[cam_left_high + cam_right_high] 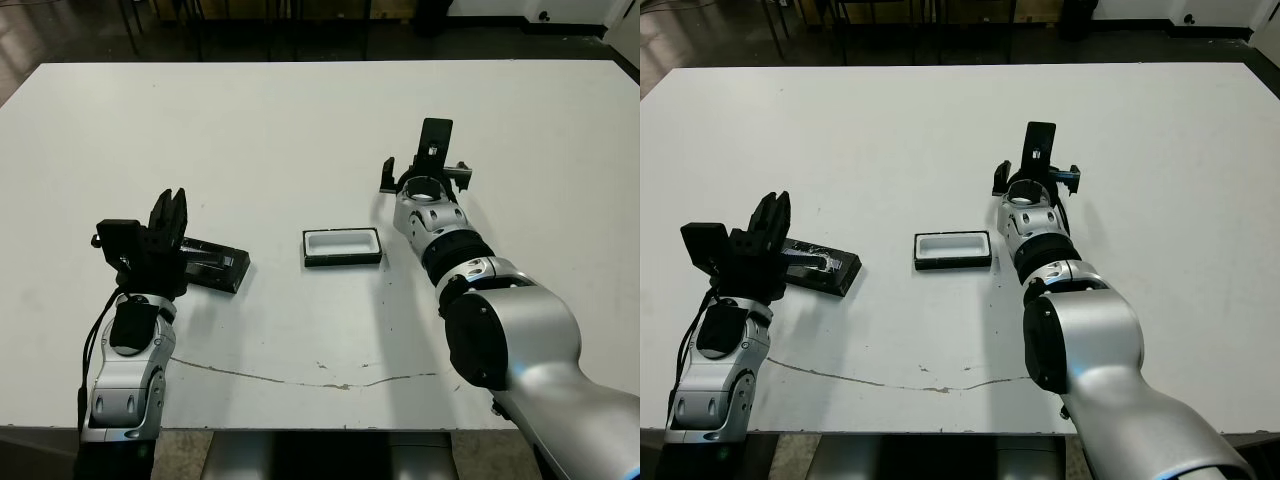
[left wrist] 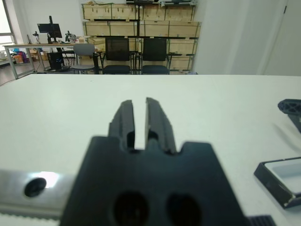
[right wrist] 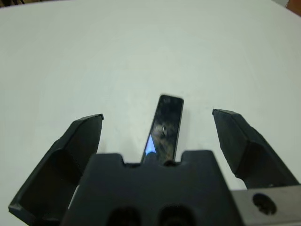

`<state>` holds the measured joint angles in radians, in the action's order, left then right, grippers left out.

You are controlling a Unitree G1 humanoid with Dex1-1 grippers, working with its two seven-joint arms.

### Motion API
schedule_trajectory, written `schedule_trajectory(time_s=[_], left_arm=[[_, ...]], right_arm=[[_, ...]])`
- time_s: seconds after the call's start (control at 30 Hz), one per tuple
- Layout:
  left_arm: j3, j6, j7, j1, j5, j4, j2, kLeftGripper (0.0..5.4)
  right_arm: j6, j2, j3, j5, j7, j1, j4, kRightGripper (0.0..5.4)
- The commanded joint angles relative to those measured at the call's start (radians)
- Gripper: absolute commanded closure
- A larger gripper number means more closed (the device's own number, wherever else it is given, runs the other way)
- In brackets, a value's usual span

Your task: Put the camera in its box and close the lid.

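Note:
The camera [image 1: 435, 138], a slim glossy black bar, lies flat on the white table at the right. My right gripper [image 1: 423, 172] hovers just short of it, open, and in the right wrist view the camera [image 3: 165, 123] sits between the two spread fingers [image 3: 79, 141], untouched. The box [image 1: 342, 246], a black tray with white lining, stands open and empty at the table's middle. The lid [image 1: 210, 264], black with a pale stripe, lies at the left. My left gripper [image 1: 168, 212] is above the lid's left end, shut on nothing, its fingers [image 2: 126, 117] pointing across the table.
A thin dark scratch [image 1: 300, 378] runs along the table near its front edge. Chairs [image 2: 117, 54] and stacked crates [image 2: 141, 26] stand beyond the far edge. The box corner [image 2: 281, 181] shows in the left wrist view.

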<state>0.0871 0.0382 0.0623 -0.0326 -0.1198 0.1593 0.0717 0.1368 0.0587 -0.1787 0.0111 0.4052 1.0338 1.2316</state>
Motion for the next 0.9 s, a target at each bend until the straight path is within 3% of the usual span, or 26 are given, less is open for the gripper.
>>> schedule_trajectory(time_s=[0.03, 0.63, 0.73, 0.9], left_arm=[[0.002, 0.017, 0.005, 0.023, 0.008, 0.001, 0.011, 5.40], [0.004, 0.030, 0.013, 0.023, 0.001, 0.004, 0.014, 5.40], [0.001, 0.029, 0.013, 0.020, 0.004, 0.000, 0.015, 5.40], [-0.002, 0.037, 0.010, 0.020, 0.005, 0.005, 0.014, 5.40]], right_arm=[[0.003, 0.009, -0.010, 0.015, -0.019, -0.040, 0.013, 0.02], [-0.008, 0.026, 0.008, -0.007, 0.051, -0.081, 0.021, 0.02], [-0.058, 0.035, 0.003, -0.007, 0.092, -0.098, 0.008, 0.40], [-0.100, 0.046, -0.023, 0.012, 0.121, -0.104, -0.001, 1.52]])
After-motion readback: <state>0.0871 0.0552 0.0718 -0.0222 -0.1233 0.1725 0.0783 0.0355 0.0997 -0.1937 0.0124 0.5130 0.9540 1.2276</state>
